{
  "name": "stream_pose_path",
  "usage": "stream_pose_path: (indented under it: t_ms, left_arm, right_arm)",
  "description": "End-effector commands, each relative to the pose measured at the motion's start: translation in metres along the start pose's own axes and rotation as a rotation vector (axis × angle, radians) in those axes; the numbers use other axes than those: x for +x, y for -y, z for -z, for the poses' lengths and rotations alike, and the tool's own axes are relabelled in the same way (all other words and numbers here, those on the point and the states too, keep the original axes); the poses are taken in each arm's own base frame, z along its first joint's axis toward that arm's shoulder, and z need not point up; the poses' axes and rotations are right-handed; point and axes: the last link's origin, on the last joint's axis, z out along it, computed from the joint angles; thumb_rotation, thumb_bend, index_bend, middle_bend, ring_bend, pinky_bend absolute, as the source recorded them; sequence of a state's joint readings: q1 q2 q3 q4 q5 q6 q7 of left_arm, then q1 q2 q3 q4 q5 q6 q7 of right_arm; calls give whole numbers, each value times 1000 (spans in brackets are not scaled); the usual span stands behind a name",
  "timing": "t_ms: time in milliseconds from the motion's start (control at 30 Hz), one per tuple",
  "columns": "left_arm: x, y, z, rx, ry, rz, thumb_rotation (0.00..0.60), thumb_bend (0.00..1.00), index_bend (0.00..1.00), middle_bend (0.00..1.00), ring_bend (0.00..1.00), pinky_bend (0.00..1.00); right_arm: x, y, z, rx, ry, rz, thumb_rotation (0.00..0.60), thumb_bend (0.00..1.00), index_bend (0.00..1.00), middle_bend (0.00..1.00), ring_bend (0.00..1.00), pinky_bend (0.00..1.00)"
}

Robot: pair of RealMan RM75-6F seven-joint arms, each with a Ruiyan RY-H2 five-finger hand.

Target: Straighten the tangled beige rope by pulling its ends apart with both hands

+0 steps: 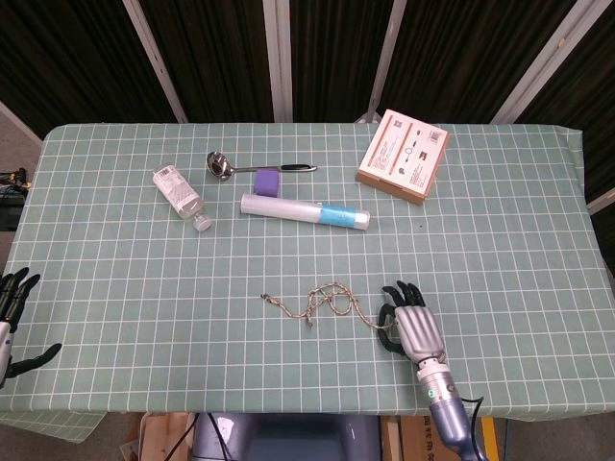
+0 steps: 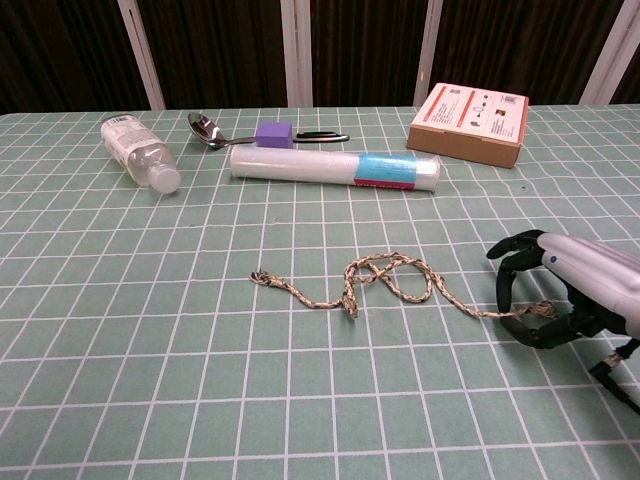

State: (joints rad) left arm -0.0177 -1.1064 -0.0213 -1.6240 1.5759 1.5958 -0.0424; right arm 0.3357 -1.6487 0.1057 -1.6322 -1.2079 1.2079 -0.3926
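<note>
The beige rope lies in a loose tangle on the green checked cloth, near the front middle. Its left end lies free. Its right end runs into my right hand, whose fingers curl over it while the thumb closes from below, pinching it. My left hand hangs at the table's front left corner with fingers spread, holding nothing, far from the rope; only the head view shows it.
Further back lie a clear tube with a blue label, a purple block, a metal ladle, a small plastic bottle and a cardboard box. The table's front edge runs just below the right hand.
</note>
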Motion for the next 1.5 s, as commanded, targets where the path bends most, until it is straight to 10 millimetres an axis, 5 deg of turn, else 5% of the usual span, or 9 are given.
stream_pose_path:
  t_ms: [33, 567, 767, 1067, 1500]
  left_arm:
    - [0, 0, 0, 0, 0, 0, 600, 18, 0, 0, 0, 0]
    - [-1, -11, -9, -51, 8, -28, 600, 37, 21, 0, 0, 0]
    - [-1, -54, -34, -155, 45, -27, 600, 98, 174, 1, 0, 0]
    - [-9, -127, -79, -295, 106, -61, 600, 173, 273, 69, 0, 0]
    - [-68, -205, -120, -370, 212, -89, 600, 290, 358, 120, 0, 0]
  right_arm:
    - [0, 0, 0, -1, 1, 0, 600, 450, 590, 195, 0, 0]
    - [1, -1, 4, 0, 11, -3, 600, 482, 611, 203, 0, 0]
    - [4, 4, 3, 10, 8, -14, 600, 483, 612, 203, 0, 0]
    - [7, 7, 3, 12, 8, -22, 600, 483, 612, 204, 0, 0]
    - [16, 4, 1, 2, -2, -28, 600, 483, 612, 204, 0, 0]
